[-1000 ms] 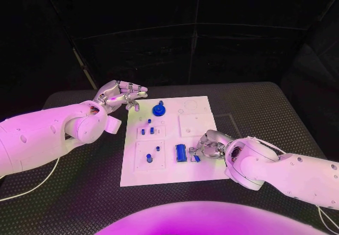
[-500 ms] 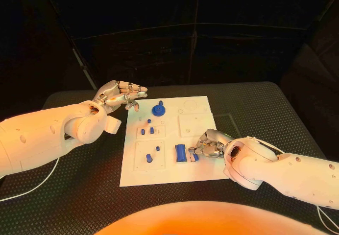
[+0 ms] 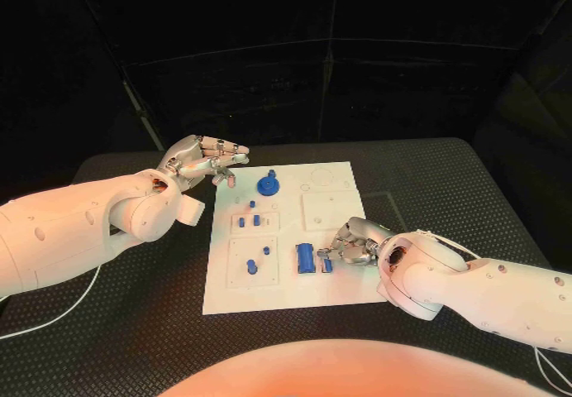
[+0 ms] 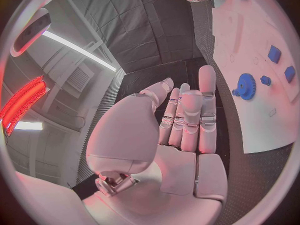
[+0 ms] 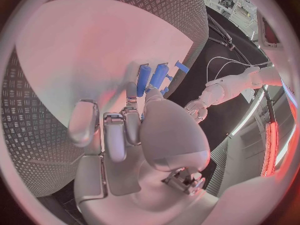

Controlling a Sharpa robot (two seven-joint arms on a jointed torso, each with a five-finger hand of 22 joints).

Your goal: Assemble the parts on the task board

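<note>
Fingers of my right silver hand (image 3: 353, 245) curl down over the white task board (image 3: 286, 289) beside two upright blue cylinder parts (image 3: 307, 259), grip unclear, while my left silver hand (image 3: 205, 160) hovers empty, fingers apart, near the blue gear (image 3: 269, 184).

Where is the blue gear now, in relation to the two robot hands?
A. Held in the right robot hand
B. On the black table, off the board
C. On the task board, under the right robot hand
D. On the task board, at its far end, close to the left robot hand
D: the blue gear lies on the white task board at its far end, near the left robot hand; the right robot hand works at the board's near part, by the blue cylinders.
</note>
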